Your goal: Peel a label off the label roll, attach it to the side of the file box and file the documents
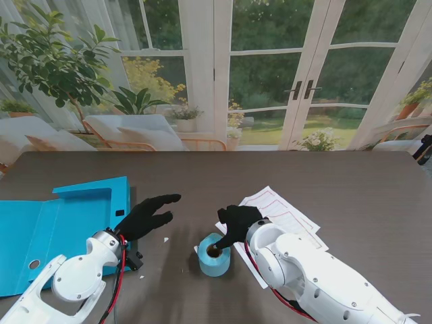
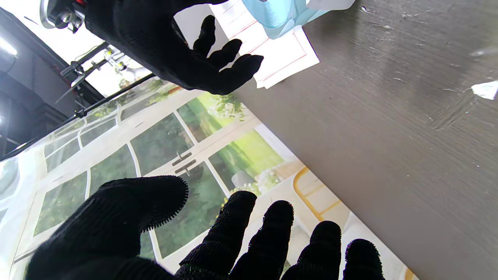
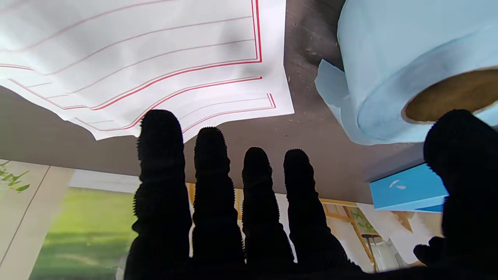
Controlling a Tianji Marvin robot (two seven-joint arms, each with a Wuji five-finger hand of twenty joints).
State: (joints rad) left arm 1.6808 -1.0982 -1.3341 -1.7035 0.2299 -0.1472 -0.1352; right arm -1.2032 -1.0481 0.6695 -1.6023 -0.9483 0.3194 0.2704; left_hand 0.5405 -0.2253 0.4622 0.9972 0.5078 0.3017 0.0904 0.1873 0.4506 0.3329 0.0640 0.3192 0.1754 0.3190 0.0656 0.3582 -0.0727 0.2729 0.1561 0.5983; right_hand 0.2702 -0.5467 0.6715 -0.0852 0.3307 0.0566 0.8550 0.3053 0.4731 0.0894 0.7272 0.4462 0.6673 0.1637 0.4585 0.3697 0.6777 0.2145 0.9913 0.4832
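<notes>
The right hand (image 1: 237, 223) has its thumb tip at the brown core of the label roll (image 1: 214, 255), while its four fingers (image 3: 210, 186) stand straight and slightly apart, closed on nothing; they reach out over the documents (image 1: 280, 217). The left hand (image 1: 147, 216) hovers over the bare surface (image 1: 351, 182) with fingers spread wide, empty, just left of the roll.

The step in hand looks to be peeling a label. The roll stands upright, near the front edge, between the two hands, with a loose blue tail of liner lying beside it. To do this well, the right thumb should probably pin the roll steady through its core while the left fingers close on the loose edge with a narrow pinch and pull low and slow, so the label lifts without the roll tipping.

The blue file box (image 1: 61, 226) lies open at the left, beside the left arm. The documents lie right of the roll, partly under the right hand. Small white scraps (image 1: 166, 239) lie on the surface near the left hand.
</notes>
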